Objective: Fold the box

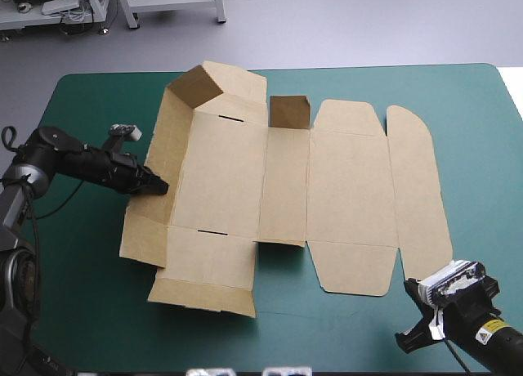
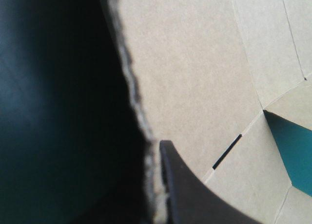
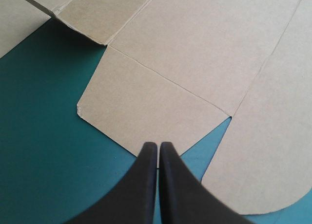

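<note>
Left hand (image 1: 160, 185) grips the box (image 1: 286, 180) by its left wall, centre-left: raise squarely along the crease; right hand (image 3: 158, 151), lower right, closed, empty

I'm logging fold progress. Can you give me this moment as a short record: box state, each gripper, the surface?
Box: brown cut-board box, mostly flat; left wall raised
Left gripper: left gripper, black fin fingers, shut on the left wall's edge
Right gripper: right gripper, shut, holding nothing, tips at the near right flap; contact cannot be told
Surface: teal-green table cover
Stage: early; right-hand panels lie flat
</note>
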